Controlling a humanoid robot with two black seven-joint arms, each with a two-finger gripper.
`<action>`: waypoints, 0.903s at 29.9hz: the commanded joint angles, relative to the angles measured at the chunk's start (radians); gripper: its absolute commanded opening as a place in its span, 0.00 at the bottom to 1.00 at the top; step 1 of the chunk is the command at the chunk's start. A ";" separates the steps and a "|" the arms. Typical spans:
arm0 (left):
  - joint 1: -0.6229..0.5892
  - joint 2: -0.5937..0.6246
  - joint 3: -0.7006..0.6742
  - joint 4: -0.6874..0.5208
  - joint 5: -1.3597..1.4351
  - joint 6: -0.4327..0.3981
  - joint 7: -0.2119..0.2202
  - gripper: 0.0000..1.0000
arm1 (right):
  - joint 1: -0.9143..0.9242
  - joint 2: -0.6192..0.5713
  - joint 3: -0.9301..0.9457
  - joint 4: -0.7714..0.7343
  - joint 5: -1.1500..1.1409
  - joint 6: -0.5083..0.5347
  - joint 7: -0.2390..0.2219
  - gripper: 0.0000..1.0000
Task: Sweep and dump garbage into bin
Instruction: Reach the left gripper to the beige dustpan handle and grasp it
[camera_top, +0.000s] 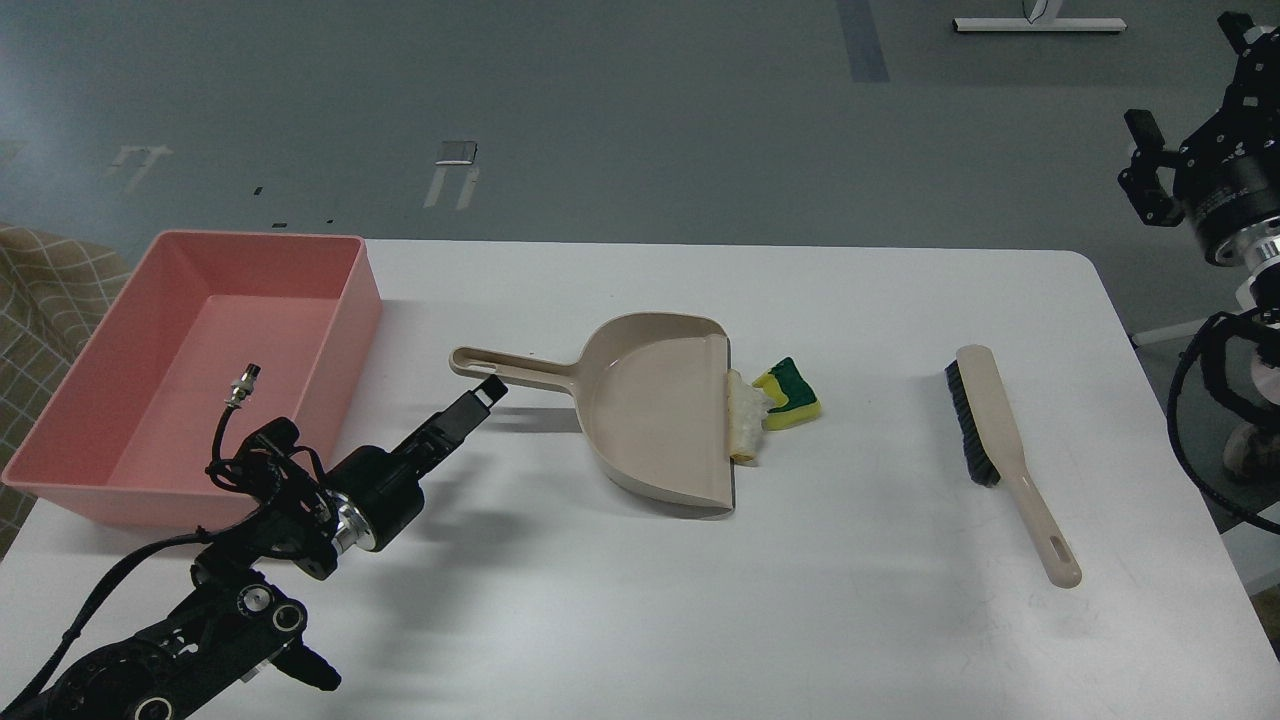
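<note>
Beige dustpan (655, 410) lies flat mid-table, open lip facing right, likely so scraps can be brushed in. Garbage sits at that lip: bread-like slice (745, 420) resting on the edge, sponge piece (790, 397) touching it just outside. Pan itself holds nothing further in. Pink bin (100, 380) at far left looks empty. Brush (985, 420) lies untouched, well right of the pan. Left gripper (487, 393) hovers just beside the dustpan handle, fingers too end-on to tell apart. Right gripper (1150, 165) is raised off-table at the right edge, fingers spread, holding nothing.
</note>
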 joint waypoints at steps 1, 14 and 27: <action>-0.007 -0.029 -0.001 0.031 -0.003 0.011 0.007 0.98 | -0.002 0.000 0.000 0.000 0.000 0.000 0.000 1.00; -0.095 -0.124 -0.001 0.117 -0.040 0.047 0.036 0.98 | -0.002 0.000 0.000 0.000 0.000 0.000 0.000 1.00; -0.148 -0.153 0.000 0.191 -0.049 0.041 0.053 0.79 | 0.000 0.000 0.000 0.000 0.000 0.000 0.000 1.00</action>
